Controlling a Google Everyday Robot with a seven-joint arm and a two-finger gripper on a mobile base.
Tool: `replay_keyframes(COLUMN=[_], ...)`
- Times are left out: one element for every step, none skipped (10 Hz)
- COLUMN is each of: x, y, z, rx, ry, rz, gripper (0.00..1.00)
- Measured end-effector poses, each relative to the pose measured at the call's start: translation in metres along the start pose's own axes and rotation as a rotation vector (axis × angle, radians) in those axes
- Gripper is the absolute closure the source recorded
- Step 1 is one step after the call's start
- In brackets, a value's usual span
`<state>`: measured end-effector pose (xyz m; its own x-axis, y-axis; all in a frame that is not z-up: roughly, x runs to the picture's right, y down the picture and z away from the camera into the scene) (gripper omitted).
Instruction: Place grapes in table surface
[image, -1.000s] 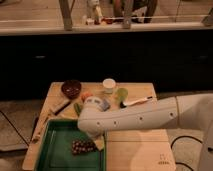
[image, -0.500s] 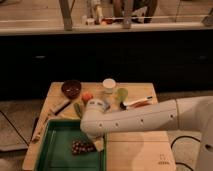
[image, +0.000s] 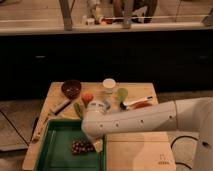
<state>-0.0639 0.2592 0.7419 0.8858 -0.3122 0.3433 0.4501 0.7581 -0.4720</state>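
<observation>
Tan table surface (image: 135, 152); gripper (image: 96, 144) spread wide just beside grapes (image: 80, 147) in green tray (image: 54, 145).

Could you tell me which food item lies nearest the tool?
The grapes in the green tray, right beside the tool; the others lie on the table beyond.

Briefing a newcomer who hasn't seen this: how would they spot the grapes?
Find the green tray at the wooden table's near left corner. The grapes lie inside it by its right wall, just left of the gripper reaching down from the white arm. Unlike the brown bowl farther back, they are a small cluster of dark reddish-purple berries.
</observation>
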Motion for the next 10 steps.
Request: replay_keyframes(x=[-0.0003,0.0,-0.0002,-0.0005,-0.002,-0.0019,-0.0017,-0.0024,-0.0026,-0.003], y=[-0.0003,-0.0004,-0.0001,-0.0004,-0.0005,-0.0007,-0.0008,-0.001,-0.0009,-0.0008], z=[0.0005,0.0019,0.0025,0.0039,0.0054,0.0061,0.0072,0.0082,0.0092,0.01], rx=[0.001,0.004,0.003,0.003,0.002,0.003,0.004,0.004,0.004,0.005], ry=[-0.004,-0.011,-0.016,-0.022,-0.03,-0.034,-0.039,-0.045,-0.051,-0.057], rz=[0.001,0.002,0.004,0.003,0.002,0.002,0.004,0.003,0.003,0.004], gripper=[0.2,0.2,0.2,0.2,0.2,0.2,0.2,0.2,0.2,0.2])
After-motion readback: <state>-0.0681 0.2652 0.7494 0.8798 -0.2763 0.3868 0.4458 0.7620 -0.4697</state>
